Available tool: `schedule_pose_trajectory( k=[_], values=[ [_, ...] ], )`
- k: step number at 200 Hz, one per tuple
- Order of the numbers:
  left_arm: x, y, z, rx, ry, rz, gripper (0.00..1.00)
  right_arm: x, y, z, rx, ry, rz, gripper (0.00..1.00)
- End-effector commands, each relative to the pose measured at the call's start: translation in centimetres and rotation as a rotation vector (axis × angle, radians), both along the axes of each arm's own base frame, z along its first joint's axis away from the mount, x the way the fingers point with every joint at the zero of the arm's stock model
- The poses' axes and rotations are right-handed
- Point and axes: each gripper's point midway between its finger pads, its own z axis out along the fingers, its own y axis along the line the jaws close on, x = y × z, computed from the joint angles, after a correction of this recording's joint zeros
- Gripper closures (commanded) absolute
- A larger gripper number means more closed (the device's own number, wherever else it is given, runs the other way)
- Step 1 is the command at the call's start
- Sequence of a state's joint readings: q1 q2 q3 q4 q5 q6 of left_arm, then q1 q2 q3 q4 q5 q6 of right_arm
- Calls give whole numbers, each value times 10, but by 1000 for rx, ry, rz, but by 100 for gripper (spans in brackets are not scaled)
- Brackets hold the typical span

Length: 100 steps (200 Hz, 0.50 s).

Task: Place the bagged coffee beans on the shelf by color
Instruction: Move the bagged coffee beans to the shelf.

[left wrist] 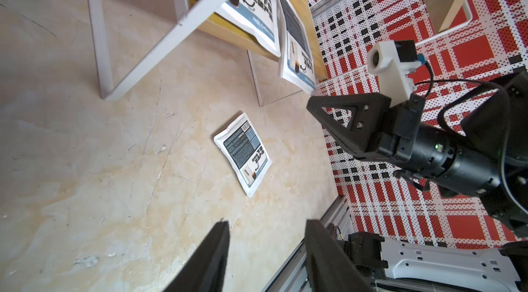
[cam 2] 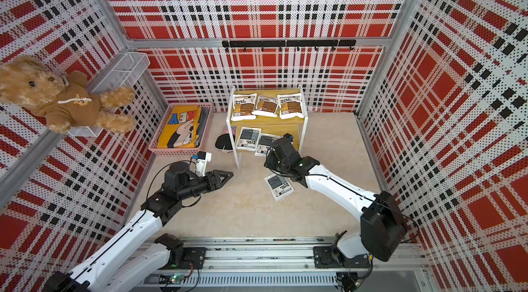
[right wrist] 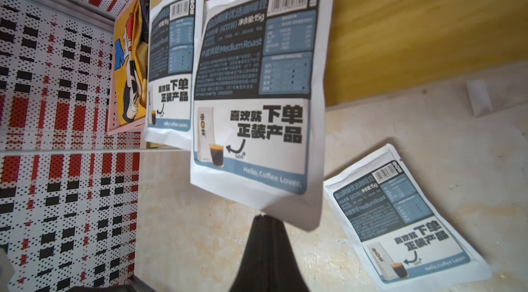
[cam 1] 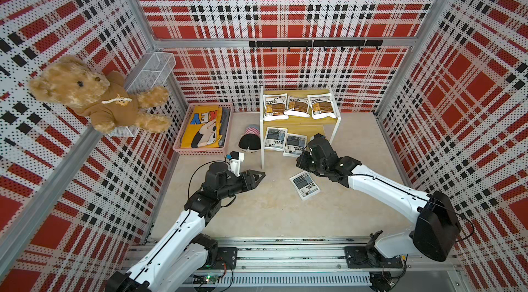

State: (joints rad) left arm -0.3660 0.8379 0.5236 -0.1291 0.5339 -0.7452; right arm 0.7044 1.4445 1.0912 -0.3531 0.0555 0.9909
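Beige bench (right wrist: pixel 185 233) below, my right end effector (right wrist: pixel 268 222) is shut and empty at the grey pouch's edge; I'm planning a flat shove onto the shelf (right wrist: pixel 428 33).

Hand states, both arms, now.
Left hand: open, holding nothing.
Right hand: closed, holding nothing, its tips at the edge of a grey-label coffee pouch that overhangs the shelf.

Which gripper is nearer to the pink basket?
Left. The left gripper hovers beside the pink basket; the right gripper is farther, at the shelf, shut and empty by a grey bag.
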Motion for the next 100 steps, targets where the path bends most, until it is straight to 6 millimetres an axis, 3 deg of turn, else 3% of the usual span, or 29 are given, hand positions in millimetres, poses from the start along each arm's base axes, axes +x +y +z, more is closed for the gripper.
schedule_pose_trajectory(
  k=[1, 57, 100],
  values=[
    [2, 3, 3, 19, -25, 3, 50, 11, 6, 10, 0, -34, 25, 100],
    [1, 4, 0, 24, -25, 4, 50, 19, 13, 10, -3, -33, 32, 100],
    [1, 4, -1, 27, -25, 3, 50, 18, 6, 9, -7, -30, 24, 100]
  ],
)
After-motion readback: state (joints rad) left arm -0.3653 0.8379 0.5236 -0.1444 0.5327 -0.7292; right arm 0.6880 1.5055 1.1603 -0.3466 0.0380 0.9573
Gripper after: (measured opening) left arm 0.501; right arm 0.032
